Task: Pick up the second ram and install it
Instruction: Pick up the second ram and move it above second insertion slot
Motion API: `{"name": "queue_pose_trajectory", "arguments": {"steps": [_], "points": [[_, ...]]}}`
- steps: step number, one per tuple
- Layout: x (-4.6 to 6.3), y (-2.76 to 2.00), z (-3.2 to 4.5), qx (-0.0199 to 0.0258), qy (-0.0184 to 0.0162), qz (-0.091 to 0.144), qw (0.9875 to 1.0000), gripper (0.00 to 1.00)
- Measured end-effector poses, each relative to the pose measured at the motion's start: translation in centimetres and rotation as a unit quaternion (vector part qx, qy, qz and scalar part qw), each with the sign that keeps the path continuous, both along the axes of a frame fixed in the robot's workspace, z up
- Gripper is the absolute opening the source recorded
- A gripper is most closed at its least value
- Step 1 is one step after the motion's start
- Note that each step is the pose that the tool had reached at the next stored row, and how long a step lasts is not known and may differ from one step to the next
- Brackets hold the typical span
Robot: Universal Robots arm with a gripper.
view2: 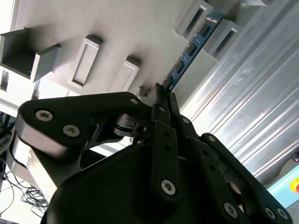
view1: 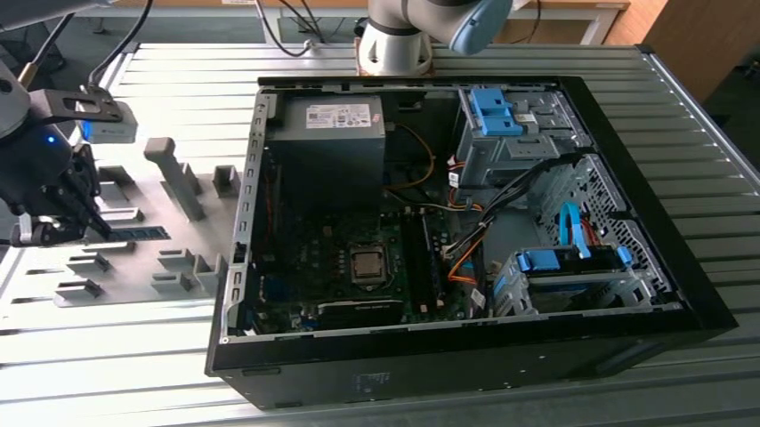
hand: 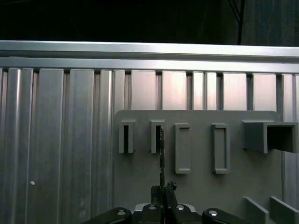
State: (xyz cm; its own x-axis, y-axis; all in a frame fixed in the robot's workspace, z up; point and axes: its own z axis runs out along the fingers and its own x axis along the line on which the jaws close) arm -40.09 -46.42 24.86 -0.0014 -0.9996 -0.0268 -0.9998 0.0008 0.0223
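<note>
Second ram (thin flat bluish stick) between grey holder blocks, end pinched by gripper.

Second wrist view: near end of second ram hidden betw. clamped fingers of gripper; gripper body cut by frame edge. Exterior view: gripper, at 9 o'clock of PC case, partly cut off; second ram too small for detail. Arm, at 12 o'clock, cut off.
</note>
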Motion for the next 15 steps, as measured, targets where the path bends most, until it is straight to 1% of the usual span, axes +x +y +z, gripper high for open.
{"name": "queue_pose_trajectory", "arguments": {"steps": [15], "points": [[0.00, 0.00, 0.83, 0.0000, 0.0000, 0.000, 1.0000, 0.14]]}}
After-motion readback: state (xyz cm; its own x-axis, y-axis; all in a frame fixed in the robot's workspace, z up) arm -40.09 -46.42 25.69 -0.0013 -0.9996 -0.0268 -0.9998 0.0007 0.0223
